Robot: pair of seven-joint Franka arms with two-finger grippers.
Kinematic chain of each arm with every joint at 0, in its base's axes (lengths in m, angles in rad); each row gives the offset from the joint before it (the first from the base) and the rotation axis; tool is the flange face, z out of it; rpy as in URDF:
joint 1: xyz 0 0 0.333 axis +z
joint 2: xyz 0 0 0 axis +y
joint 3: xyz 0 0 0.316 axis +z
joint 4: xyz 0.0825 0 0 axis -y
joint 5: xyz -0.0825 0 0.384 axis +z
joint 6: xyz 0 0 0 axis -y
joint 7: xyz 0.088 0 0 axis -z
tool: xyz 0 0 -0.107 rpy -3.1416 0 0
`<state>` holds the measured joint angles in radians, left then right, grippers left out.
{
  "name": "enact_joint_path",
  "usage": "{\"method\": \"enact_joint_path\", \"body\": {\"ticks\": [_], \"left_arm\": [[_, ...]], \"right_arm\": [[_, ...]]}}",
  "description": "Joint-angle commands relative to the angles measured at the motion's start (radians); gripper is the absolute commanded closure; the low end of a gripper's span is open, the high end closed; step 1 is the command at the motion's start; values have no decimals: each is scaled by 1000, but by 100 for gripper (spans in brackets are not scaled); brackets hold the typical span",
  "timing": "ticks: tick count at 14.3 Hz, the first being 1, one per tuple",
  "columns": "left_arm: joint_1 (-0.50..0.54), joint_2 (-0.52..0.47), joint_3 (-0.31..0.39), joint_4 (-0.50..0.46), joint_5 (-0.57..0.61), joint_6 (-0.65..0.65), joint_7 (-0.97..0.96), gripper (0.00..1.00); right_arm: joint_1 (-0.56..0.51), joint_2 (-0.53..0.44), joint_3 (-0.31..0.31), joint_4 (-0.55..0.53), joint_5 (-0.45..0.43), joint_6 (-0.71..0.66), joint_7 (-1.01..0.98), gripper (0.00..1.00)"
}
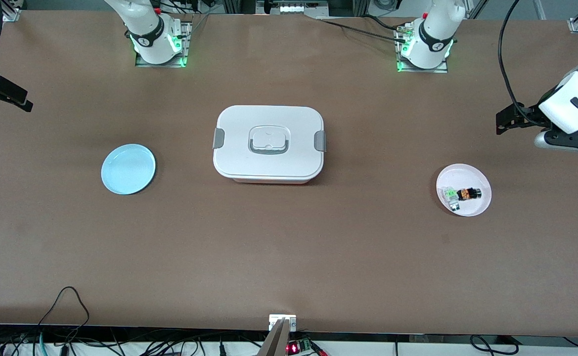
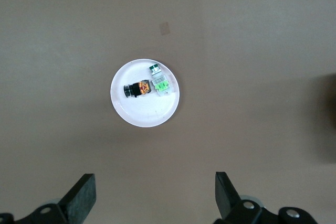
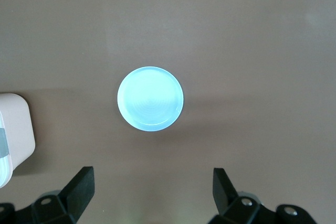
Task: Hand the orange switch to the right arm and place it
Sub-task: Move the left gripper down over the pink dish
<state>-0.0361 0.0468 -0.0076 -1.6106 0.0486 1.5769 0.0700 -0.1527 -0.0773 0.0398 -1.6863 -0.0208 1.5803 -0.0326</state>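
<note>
The orange switch, a tiny black cylinder with an orange band, lies on its side on a small pale pink plate toward the left arm's end of the table. A clear-and-green component lies beside it on the same plate. My left gripper hangs open and empty, high over the table beside that plate. My right gripper is open and empty too, up in the air at the right arm's end, beside a light blue plate.
A white lidded lunch box with grey latches stands in the middle of the table, between the two plates. Cables run along the table edge nearest the front camera.
</note>
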Motion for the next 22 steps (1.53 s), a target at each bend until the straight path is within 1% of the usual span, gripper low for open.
{"method": "enact_joint_path", "body": {"ticks": [1,9,10,11,12,15,16,17,18,19,20,22], "left_arm": [[4,15,1,35,-21,-25,-6,0],[12,24,6,35,-22,-25,-1,0],[15,33,9,34,-33,-25,1,0],[27,74,11,34,-41,-34,-4,0],[42,87,9,43,-58,-76,2,0],[54,132,11,66,-120,-81,7,0],[64,157,9,84,-128,-71,10,0],[61,177,8,145,-112,-60,39,0],[56,198,8,164,-87,-55,65,0],[55,205,2,158,-37,-49,63,0],[55,217,0,143,-18,-19,65,0],[56,243,1,66,-12,107,67,0]], "right_arm": [[2,-24,-1,-23,15,11,19,0],[2,-22,0,-9,12,-16,13,0],[2,-22,0,-7,12,-25,7,0],[2,-22,0,-4,7,-38,5,0],[2,-22,0,-4,5,-39,2,0],[2,-22,0,-3,5,-39,4,0],[2,-22,0,-3,5,-39,4,0],[2,-22,0,-3,5,-39,4,0],[2,-22,2,-3,5,-39,4,0],[2,-22,2,0,5,-39,4,0],[2,-21,2,10,7,-40,2,0],[2,-13,0,16,7,-40,0,0]]}}
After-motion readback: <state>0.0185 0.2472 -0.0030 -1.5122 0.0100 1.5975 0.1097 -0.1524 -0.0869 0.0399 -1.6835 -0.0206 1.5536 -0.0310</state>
